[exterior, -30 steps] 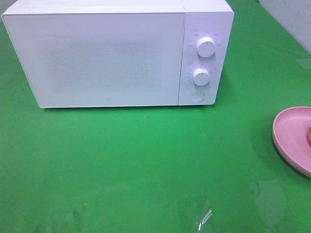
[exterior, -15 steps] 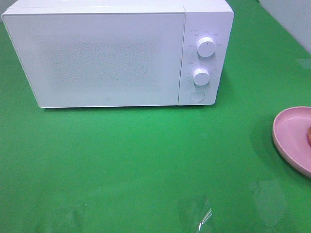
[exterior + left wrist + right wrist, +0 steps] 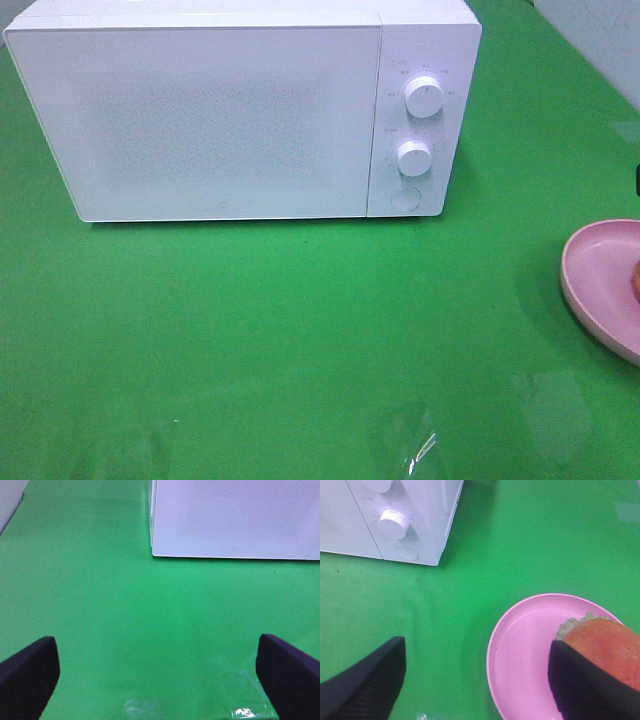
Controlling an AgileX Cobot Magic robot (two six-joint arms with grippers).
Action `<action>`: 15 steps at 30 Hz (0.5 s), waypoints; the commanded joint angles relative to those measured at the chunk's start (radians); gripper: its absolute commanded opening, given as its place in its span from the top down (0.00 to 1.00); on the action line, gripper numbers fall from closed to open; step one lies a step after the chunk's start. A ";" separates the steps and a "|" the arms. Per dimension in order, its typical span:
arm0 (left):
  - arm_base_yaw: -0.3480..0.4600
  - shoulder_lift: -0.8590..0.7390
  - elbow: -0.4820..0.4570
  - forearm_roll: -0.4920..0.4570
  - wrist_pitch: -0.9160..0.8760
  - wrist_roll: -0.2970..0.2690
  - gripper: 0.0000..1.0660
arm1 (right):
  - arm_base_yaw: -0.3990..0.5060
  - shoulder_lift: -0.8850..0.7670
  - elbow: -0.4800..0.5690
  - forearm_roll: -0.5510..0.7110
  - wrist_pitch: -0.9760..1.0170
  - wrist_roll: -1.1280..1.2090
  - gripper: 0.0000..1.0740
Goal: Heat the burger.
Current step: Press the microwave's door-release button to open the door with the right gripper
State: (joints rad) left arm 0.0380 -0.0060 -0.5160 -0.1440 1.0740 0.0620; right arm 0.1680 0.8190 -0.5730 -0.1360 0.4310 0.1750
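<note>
**Mia:** What is closest to us?

**Ben:** The robot's two grippers, well above the flat green table cover (image 3: 300,330). The left gripper (image 3: 157,660) is open as wide as it goes. Only green cover shows between its black fingers, so it holds nothing.

**Mia:** And the other one?

**Ben:** The right gripper (image 3: 476,650) is open wide too, and it is empty. It hangs on the right side, by the near edge of the round pink plate (image 3: 520,655).

**Mia:** Where is the food?

**Ben:** The round burger with the golden-brown bun and frilly green lettuce (image 3: 607,647) sits on that plate, toward its right side. The high camera shows only a sliver of it at the right edge. In the right wrist view one black finger is in front of the burger. I cannot tell if it touches.

**Mia:** What is farther back?

**Ben:** The big white box-shaped microwave (image 3: 200,120), at the far side of the table, well apart from the plate. Its door is shut. On its right panel there is a round white upper knob (image 3: 425,97), a round white lower knob (image 3: 414,158) and a round white button (image 3: 405,198) under them.

**Mia:** So how much is done?

**Ben:** I think nothing yet. The burger is not picked up and the door is not open. What is left is to open the door, put the burger inside, shut the door and turn a knob.
</note>
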 commanded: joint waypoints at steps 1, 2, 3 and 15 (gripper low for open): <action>0.004 -0.015 0.000 -0.008 -0.003 -0.005 0.06 | -0.005 0.038 -0.006 -0.003 -0.050 0.003 0.30; 0.004 -0.015 0.000 -0.008 -0.003 -0.005 0.06 | -0.005 0.070 -0.006 -0.003 -0.083 0.003 0.30; 0.004 -0.015 0.000 -0.008 -0.003 -0.005 0.06 | -0.005 0.070 -0.006 -0.003 -0.083 0.003 0.30; 0.004 -0.015 0.000 -0.008 -0.003 -0.005 0.06 | -0.001 0.255 0.006 0.005 -0.315 -0.001 0.32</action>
State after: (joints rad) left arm 0.0380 -0.0060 -0.5160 -0.1440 1.0740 0.0620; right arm 0.1680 1.0690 -0.5700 -0.1340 0.1400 0.1750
